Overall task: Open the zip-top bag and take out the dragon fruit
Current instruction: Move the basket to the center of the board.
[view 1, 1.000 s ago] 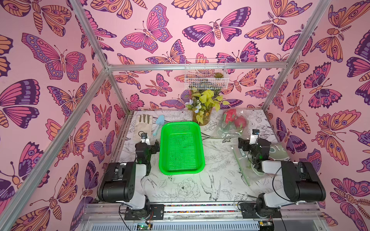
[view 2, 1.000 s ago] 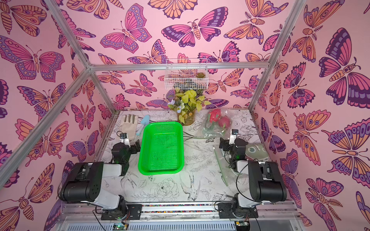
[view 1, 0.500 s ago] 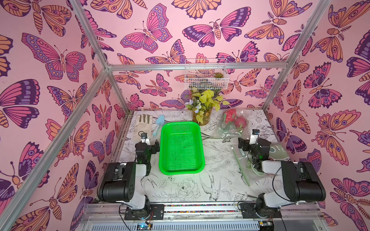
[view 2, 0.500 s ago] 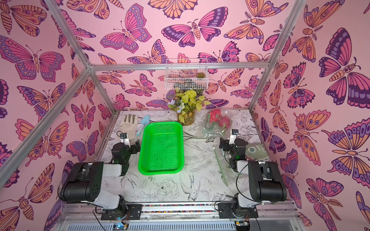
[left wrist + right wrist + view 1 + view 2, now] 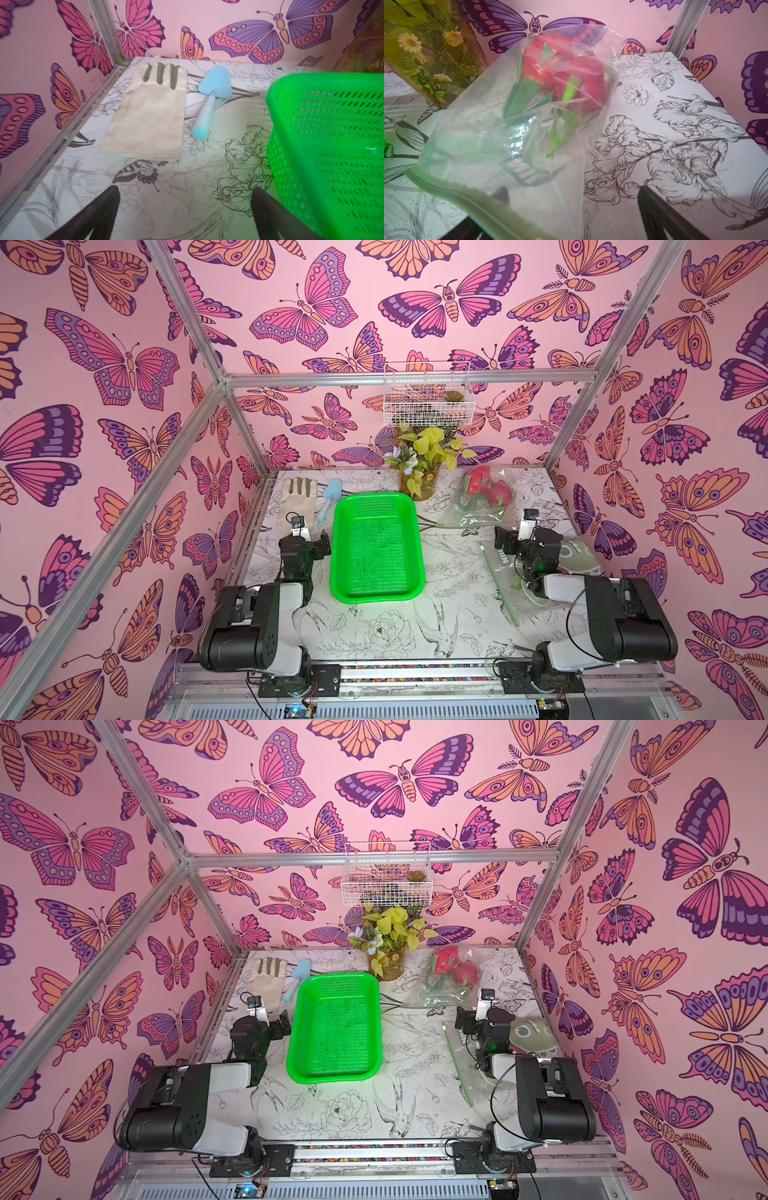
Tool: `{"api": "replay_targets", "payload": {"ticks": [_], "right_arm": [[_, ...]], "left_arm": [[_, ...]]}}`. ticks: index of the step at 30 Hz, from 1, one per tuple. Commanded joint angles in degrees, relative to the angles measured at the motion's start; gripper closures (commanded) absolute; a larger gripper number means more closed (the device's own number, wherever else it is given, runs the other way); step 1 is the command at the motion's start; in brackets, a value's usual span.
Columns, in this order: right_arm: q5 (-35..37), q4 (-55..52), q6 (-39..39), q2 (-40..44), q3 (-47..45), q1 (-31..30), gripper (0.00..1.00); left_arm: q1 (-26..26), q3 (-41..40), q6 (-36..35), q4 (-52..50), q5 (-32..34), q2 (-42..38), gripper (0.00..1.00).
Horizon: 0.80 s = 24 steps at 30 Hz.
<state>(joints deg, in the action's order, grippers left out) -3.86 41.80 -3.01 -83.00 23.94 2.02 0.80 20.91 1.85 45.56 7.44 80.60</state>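
Observation:
A clear zip-top bag [image 5: 478,510] [image 5: 440,990] lies at the back right of the table. Inside it show two dragon fruit [image 5: 478,483] [image 5: 500,494], red-pink with green scales. In the right wrist view the dragon fruit [image 5: 571,81] sit at the bag's [image 5: 483,128] far end, and its green zip strip [image 5: 467,197] looks shut. My right gripper [image 5: 517,537] [image 5: 575,199] is open just in front of the bag's mouth; one finger [image 5: 502,195] shows through the plastic there. My left gripper [image 5: 307,541] [image 5: 185,193] is open and empty over the table beside the basket.
A green mesh basket [image 5: 376,547] [image 5: 332,145] sits mid-table. A beige glove [image 5: 297,497] and blue trowel [image 5: 330,495] lie back left. A flower vase [image 5: 419,472] stands at the back, beneath a wire wall basket [image 5: 428,406]. A second flat bag [image 5: 500,585] lies under the right arm.

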Motion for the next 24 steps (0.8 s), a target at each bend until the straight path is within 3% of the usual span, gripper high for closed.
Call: {"api": "replay_targets", "payload": {"ticks": [1,4,9,13,18,24], "right_arm": [[2.96,-13.99,-1.19,5.44,5.77,0.18,0.01],[6.67,-21.76,-9.13,9.43,9.08,0.23,0.01],[4.12,-34.77,-21.40,15.04,16.84,0.27,0.01],[-3.65,-44.26,-23.19,14.79,24.51,0.26,0.00],[-5.09,-55.32,-26.78,13.74,30.35,0.26,0.03],[-6.05,-59.33,-28.84,13.61,29.88,0.27,0.04]], "left_arm": [[-1.61,3.21,3.26,-13.30,10.49,-8.29,0.00],[-2.11,9.28,15.69,-32.45,16.50,-16.32,0.00],[-2.63,18.02,20.31,-52.67,5.15,-22.95,0.00],[-6.59,22.63,22.89,-60.38,-5.14,-22.84,0.03],[-9.59,25.91,23.94,-68.54,-11.70,-17.61,0.03],[-10.73,23.40,24.08,-68.34,-18.55,-12.52,0.13]]}}
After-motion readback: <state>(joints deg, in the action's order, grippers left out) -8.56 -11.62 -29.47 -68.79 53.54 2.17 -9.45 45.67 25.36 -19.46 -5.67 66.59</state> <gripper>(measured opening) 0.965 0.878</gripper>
